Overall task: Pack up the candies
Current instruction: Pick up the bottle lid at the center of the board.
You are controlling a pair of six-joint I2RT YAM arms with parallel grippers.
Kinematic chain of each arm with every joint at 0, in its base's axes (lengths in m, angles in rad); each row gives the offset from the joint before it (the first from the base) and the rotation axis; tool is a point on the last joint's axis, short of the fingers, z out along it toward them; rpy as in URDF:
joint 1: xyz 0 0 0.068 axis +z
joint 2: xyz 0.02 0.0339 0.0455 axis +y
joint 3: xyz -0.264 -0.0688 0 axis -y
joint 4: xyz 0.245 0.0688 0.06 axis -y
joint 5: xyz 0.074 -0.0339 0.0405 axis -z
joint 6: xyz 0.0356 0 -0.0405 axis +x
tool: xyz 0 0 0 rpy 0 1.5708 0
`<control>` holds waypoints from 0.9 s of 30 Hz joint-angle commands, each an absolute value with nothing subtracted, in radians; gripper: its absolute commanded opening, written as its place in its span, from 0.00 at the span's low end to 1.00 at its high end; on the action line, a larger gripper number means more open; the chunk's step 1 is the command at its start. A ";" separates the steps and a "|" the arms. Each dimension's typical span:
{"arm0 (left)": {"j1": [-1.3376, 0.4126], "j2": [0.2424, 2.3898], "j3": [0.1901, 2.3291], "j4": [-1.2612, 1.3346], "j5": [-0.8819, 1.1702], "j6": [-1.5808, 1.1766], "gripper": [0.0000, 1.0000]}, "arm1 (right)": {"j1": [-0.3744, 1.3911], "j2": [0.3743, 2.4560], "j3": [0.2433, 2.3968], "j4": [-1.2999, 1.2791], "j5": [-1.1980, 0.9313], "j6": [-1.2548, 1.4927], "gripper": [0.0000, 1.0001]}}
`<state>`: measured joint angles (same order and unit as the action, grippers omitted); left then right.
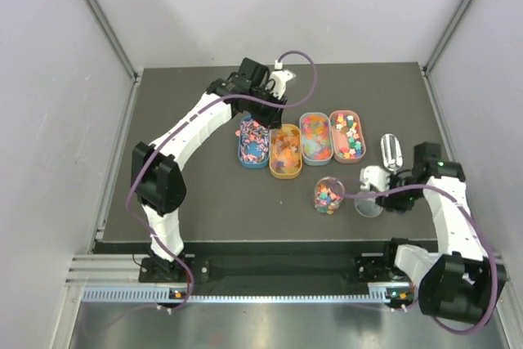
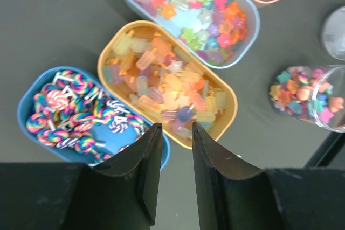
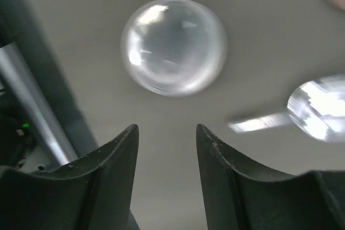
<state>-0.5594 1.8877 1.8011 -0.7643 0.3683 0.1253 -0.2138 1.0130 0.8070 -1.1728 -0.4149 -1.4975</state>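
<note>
The candies fill four oval trays: pink-black-white and rainbow swirl bits in a blue tray, orange-yellow gummies in an orange tray, rainbow star gummies in a blue-grey tray, and small stars in a pink tray. More candies lie in the clear jar. My left gripper hovers open and empty over the far ends of the blue and orange trays. My right gripper is open and empty just above the table beside the jar's lid.
The silver metal scoop lies right of the pink tray, near my right arm. The dark mat's front edge runs just in front of the jar and lid. Grey walls enclose the table on both sides.
</note>
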 commanded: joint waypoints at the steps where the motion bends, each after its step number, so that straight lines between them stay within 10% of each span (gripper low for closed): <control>1: -0.546 1.881 1.816 -0.736 0.313 0.141 0.34 | -0.147 1.014 0.704 -1.192 -0.433 -1.697 0.47; 27: -0.529 1.827 1.750 -0.729 0.216 0.176 0.34 | 0.149 1.107 0.580 -0.977 -0.420 -1.600 0.36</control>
